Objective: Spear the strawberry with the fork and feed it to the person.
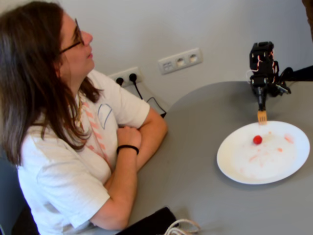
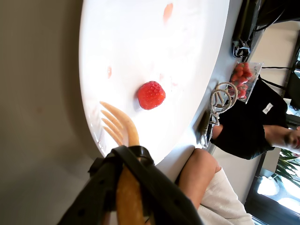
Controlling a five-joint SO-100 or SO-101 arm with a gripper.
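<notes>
the arm (image 1: 264, 68) stands at the far right of the grey table (image 1: 195, 161) in the fixed view, its black wrist turned downward so that the fork (image 1: 262, 116) hangs nearly upright, tines down, just over the far rim of the white plate (image 1: 234, 161). the tines are near the plate's edge and not on the fruit; whether they touch the plate cannot be told. in the wrist view the gripper (image 2: 126, 164) shows as black fingers (image 2: 101, 178) closed round the pale orange handle of the fork (image 2: 119, 124), gripping it tight with no gap to be seen, and the tines reach out over the plate's (image 2: 140, 37) rim.

the strawberry (image 1: 257, 139) lies on the plate, in its far half, a little to the left of the fork's tip and apart from it. in the wrist view the strawberry (image 2: 151, 94) sits just beyond the tines, not touching them, with pinkish juice smears (image 2: 168, 11) scattered on the white surface.

the person (image 1: 63, 127) sits at the left of the table in the fixed view, arms folded on its edge, head raised, well apart from the plate.
</notes>
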